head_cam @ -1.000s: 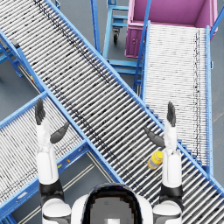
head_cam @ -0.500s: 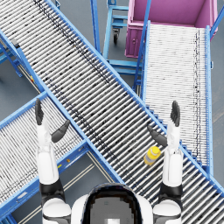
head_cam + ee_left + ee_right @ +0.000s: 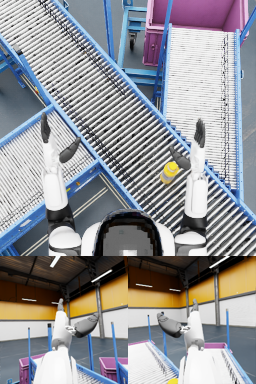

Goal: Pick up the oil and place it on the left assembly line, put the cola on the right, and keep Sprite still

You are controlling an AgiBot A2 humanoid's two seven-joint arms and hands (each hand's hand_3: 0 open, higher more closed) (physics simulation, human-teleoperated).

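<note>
Bare-metal rollers (image 3: 115, 110), ribbed, run between blue painted rails (image 3: 100, 166). On the rollers the oil bottle (image 3: 169, 172) looks smooth yellow plastic; beyond them, a matt magenta plastic bin (image 3: 154, 47).

The yellow bottle (image 3: 169, 172) on the central conveyor (image 3: 100, 100) was too small for its label to be read. In the right wrist view, only its yellow top cleared the bottom edge. The pink bin (image 3: 200, 12) was cropped at the head view's top.
</note>
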